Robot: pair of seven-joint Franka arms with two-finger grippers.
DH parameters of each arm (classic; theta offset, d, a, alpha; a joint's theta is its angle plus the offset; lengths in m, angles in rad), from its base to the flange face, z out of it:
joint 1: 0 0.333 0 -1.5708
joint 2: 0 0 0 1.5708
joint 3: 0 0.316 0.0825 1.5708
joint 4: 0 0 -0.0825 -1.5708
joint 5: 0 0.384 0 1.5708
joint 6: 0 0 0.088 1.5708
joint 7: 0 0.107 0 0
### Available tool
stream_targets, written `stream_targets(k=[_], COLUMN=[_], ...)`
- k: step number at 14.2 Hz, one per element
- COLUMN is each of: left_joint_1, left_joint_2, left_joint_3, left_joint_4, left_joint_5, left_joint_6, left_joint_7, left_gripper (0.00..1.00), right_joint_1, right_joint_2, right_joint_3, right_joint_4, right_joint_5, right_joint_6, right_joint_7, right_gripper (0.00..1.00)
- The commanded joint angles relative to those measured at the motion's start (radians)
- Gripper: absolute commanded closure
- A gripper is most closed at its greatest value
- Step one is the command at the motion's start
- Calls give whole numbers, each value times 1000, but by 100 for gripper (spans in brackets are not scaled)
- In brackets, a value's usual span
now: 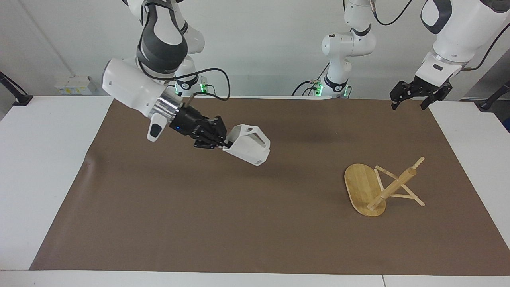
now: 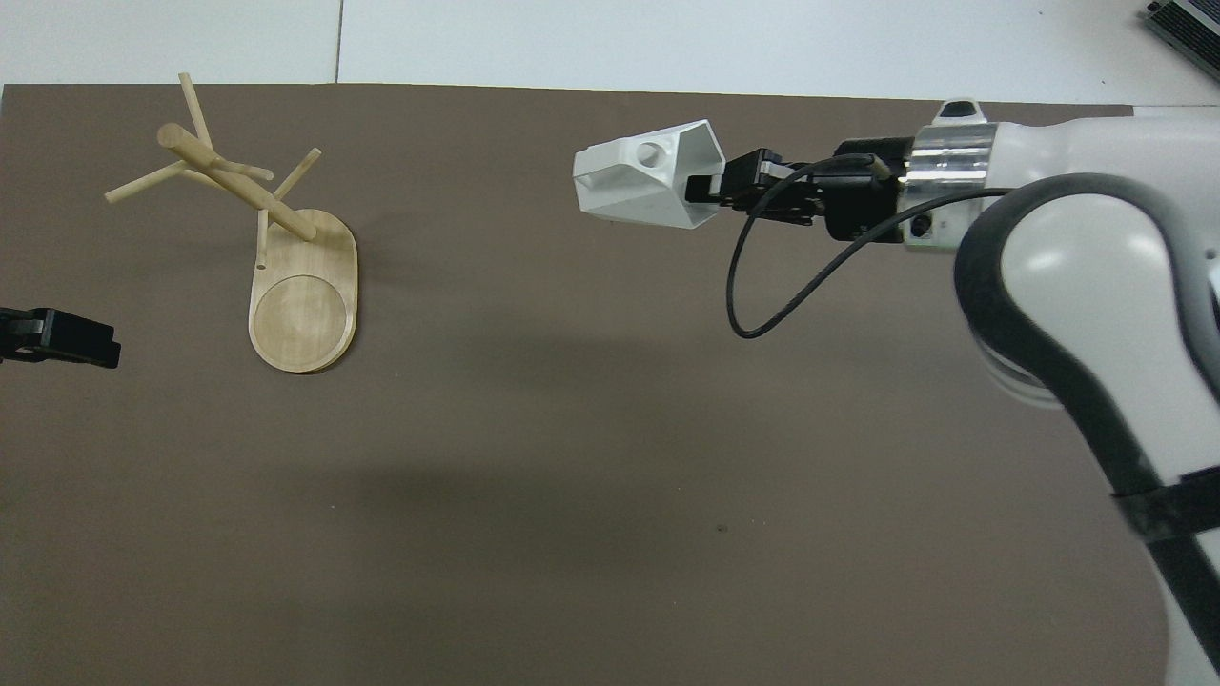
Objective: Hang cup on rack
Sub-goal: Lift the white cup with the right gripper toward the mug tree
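My right gripper (image 1: 225, 144) is shut on the rim of the white faceted cup (image 1: 248, 146). It holds the cup tipped on its side in the air over the brown mat, a little toward the right arm's end from the middle. The cup (image 2: 640, 179) has its handle with the round hole turned upward, and its mouth faces my right gripper (image 2: 703, 187). The bamboo rack (image 1: 361, 187) stands on its oval base toward the left arm's end of the mat, its pegs bare. The rack (image 2: 303, 305) is well apart from the cup. My left gripper (image 1: 408, 104) waits open above the mat at the left arm's end, beside the rack.
A brown mat (image 1: 255, 223) covers most of the white table (image 1: 36, 167). A black cable loops from the right wrist (image 2: 762, 295). My left gripper (image 2: 67, 341) shows only its tip in the overhead view, beside the rack.
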Motion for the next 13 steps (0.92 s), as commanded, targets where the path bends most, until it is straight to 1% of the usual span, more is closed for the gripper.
stream_targets(k=[1, 2, 5, 8, 11, 13], left_joint_1=[8, 8, 8, 8, 8, 8], left_joint_2=[-15, -15, -15, -15, -15, -15], left_joint_3=[-6, -5, -6, -6, -6, -6], left_joint_4=[-15, -15, -15, -15, -15, -15], left_joint_5=[16, 16, 16, 14, 16, 16], left_joint_6=[-7, -7, -7, -7, -7, -7], left_joint_7=[1, 1, 1, 1, 1, 1], left_gripper=[0, 0, 0, 0, 0, 0], right_joint_1=[-14, -5, -2, -2, -12, -12], right_joint_2=[5, 8, 8, 5, 2, 0], right_joint_3=[134, 162, 210, 213, 213, 211], right_joint_4=[-21, -27, -36, -44, -42, -42], right_joint_5=[71, 85, 96, 70, 5, -9], right_joint_6=[140, 178, 208, 186, 110, 96], right_joint_7=[91, 97, 169, 171, 177, 194], right_gripper=[100, 100, 100, 100, 100, 100])
